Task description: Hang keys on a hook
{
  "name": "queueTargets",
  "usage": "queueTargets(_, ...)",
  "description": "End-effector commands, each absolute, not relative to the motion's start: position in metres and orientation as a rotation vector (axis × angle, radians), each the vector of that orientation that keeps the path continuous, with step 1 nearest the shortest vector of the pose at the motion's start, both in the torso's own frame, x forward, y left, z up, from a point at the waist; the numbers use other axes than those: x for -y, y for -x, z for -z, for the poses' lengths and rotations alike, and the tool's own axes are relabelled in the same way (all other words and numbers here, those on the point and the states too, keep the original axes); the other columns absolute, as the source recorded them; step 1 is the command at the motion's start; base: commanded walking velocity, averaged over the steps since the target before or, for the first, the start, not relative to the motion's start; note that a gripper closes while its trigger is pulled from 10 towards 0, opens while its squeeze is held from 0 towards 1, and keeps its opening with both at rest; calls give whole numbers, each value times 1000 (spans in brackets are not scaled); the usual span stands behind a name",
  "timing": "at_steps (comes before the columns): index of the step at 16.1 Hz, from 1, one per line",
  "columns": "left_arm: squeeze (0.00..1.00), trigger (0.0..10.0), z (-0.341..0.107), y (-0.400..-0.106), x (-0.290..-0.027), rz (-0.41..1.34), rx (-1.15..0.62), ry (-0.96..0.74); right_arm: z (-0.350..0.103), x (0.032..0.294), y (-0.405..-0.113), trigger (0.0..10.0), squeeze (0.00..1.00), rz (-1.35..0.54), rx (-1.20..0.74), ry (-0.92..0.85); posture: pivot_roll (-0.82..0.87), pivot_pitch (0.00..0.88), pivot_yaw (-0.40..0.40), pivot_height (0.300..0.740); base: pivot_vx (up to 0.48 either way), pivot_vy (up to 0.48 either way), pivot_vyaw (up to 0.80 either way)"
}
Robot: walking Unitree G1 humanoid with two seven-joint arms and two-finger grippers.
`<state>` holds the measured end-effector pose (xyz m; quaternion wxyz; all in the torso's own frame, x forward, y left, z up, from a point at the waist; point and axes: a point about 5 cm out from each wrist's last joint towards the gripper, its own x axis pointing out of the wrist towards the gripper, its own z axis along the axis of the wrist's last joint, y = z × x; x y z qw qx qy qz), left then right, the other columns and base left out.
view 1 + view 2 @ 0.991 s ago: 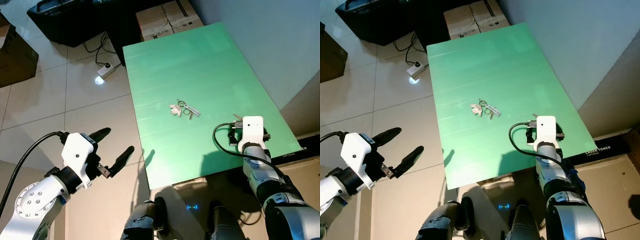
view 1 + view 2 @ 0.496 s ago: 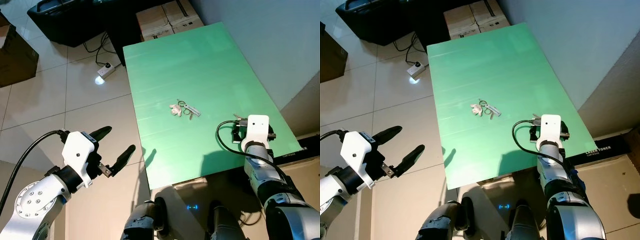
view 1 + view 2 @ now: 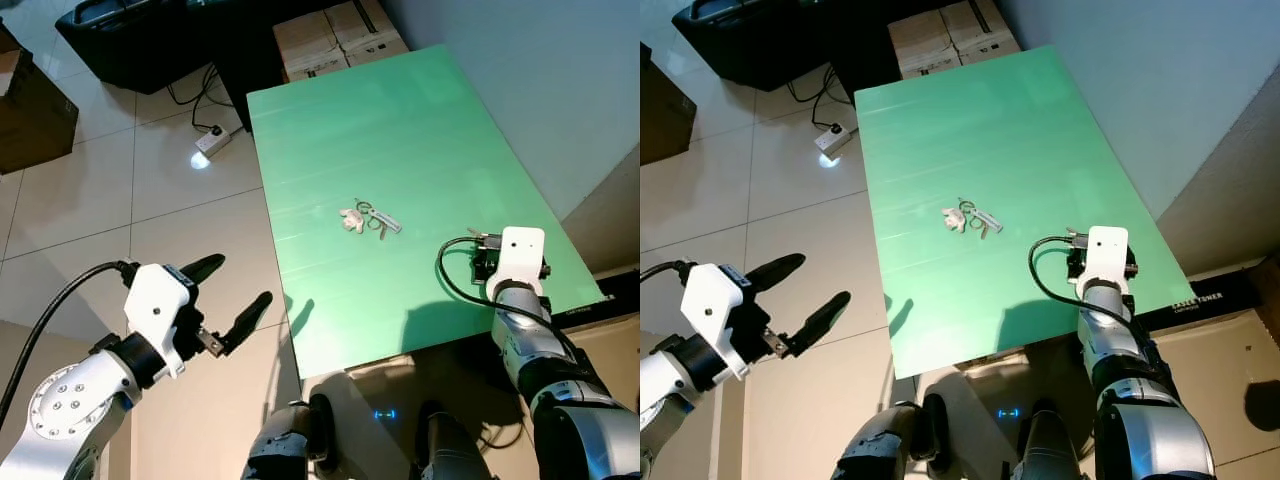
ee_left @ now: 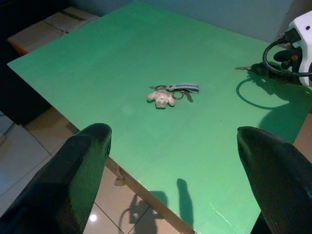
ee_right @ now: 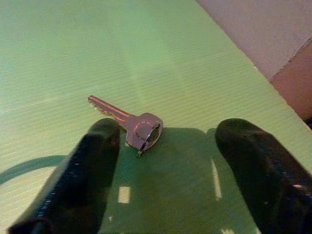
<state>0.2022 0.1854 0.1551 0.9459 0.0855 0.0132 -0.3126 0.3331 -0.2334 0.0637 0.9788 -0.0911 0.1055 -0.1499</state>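
Green table standing over tiled floor. Am seeing right gripper hovering low, fingers spread either side of single key near table's right edge. Keyring bunch lying mid-table. Left gripper gaping wide, hanging beside table.

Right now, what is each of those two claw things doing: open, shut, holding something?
Left gripper: open, holding nothing, off the green table's left edge.
Right gripper: open, jaws either side of a small metal key, not gripping it.

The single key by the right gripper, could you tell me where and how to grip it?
Grip the key by its round head, from above: it lies flat on the green table, head between the open right gripper fingers, thin blade pointing away.
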Motion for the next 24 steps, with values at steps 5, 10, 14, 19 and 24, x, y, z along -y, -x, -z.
queueTargets(5, 0, 10000, -156, -198, -190, 634, -49, -189, -62, 234, -334, 0, 0, 294, -242, 175, 218, 279, 217, 740, 0, 0, 0)
queueTargets(10, 0, 10000, -156, -197, -193, 629, -55, -198, -58, 235, -332, 2902, 0, 296, -271, 157, 232, 286, 221, 740, 0, 0, 0)
queueTargets(14, 0, 10000, -157, -199, -194, 627, -53, -202, -58, 233, -332, 10000, 0, 312, -263, 146, 230, 283, 221, 740, 0, 0, 0)
queueTargets(19, 0, 10000, -156, -199, -196, 622, -56, -209, -56, 232, -331, 10000, 0, 302, -266, 103, 243, 285, 223, 740, 0, 0, 0)
queueTargets(24, 0, 10000, -156, -198, -199, 621, -58, -214, -57, 233, -332, 10000, 0, 318, -255, 19, 249, 285, 224, 740, 0, 0, 0)
